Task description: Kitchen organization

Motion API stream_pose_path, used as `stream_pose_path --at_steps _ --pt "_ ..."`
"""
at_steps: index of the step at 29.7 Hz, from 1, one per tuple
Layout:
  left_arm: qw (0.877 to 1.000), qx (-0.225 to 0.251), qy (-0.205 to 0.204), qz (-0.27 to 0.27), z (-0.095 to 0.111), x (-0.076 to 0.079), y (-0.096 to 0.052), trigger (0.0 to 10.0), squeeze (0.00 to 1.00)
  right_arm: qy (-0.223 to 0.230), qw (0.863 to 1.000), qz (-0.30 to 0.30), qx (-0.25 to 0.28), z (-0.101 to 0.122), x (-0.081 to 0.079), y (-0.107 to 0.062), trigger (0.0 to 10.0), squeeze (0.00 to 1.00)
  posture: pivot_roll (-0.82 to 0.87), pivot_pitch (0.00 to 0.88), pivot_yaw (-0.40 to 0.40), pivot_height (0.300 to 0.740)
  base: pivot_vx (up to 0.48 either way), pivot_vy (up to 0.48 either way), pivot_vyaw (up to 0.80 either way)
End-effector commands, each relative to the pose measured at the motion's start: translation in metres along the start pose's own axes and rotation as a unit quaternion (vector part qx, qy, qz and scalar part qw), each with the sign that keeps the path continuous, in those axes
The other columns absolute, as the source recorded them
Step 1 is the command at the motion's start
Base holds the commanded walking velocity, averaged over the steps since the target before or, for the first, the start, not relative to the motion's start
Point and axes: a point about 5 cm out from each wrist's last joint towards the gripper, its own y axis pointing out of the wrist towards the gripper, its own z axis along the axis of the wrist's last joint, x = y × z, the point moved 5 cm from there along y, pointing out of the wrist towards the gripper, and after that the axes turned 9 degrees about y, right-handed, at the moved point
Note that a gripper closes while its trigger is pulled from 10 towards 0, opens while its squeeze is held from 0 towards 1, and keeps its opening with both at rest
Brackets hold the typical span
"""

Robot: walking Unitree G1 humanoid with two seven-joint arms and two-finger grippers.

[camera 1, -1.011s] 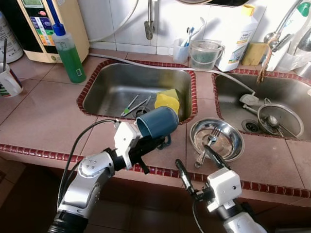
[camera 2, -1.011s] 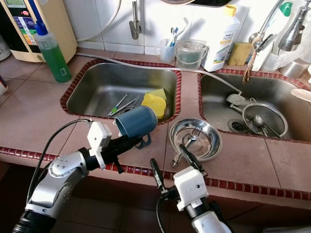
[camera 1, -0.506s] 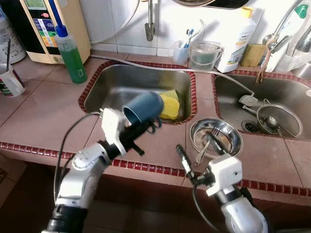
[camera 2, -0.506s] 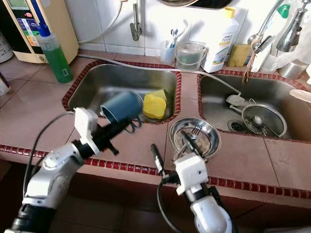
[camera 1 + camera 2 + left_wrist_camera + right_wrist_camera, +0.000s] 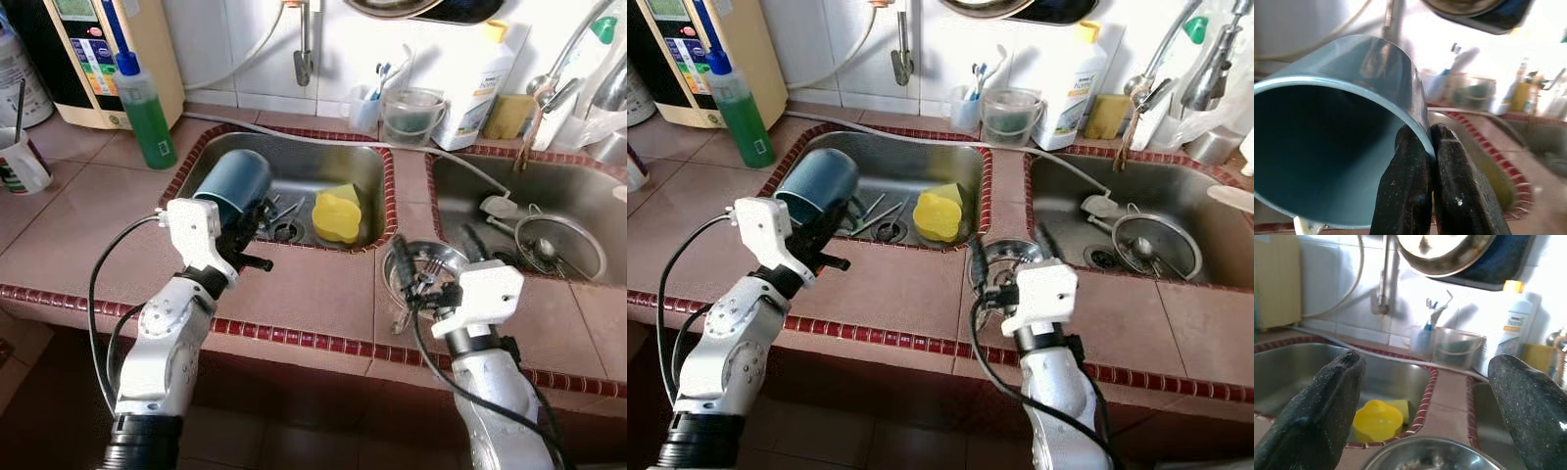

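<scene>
The mug [image 5: 233,183] is dark blue with a plain cylindrical body; it is tipped on its side, lifted clear of the counter, at the 9 o'clock edge of the left sink [image 5: 235,149]. Its rim is pinched between the two black fingers [image 5: 1405,196] of the left gripper [image 5: 1431,147], one finger inside the wall and one outside. The open mouth faces down and back toward the robot, and the closed base points up toward 12 o'clock.

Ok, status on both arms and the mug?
Left gripper shut on blue mug, over left sink. Right gripper open above steel bowl. Nothing blocking.
</scene>
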Motion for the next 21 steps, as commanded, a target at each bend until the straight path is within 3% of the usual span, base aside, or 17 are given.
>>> stream_pose_path --at_steps 1,13,21 --pt "1.000 0.010 0.021 0.020 0.006 -0.003 -0.002 10.0 0.00 -0.005 1.000 -0.022 -0.015 -0.006 0.008 0.001 10.0 0.00 -0.17 0.047 -0.018 0.740 0.000 0.000 0.00" --pt "0.992 0.036 0.080 0.086 0.017 -0.007 -0.016 10.0 0.00 -0.001 0.999 -0.043 -0.004 -0.005 0.007 0.011 10.0 0.00 -0.16 0.046 -0.023 0.740 0.000 0.000 0.00" --pt "0.995 0.036 0.065 0.071 0.019 -0.008 -0.012 10.0 0.00 0.002 0.999 -0.038 -0.002 -0.006 0.004 0.015 10.0 0.00 -0.15 0.051 -0.032 0.740 0.000 0.000 0.00"
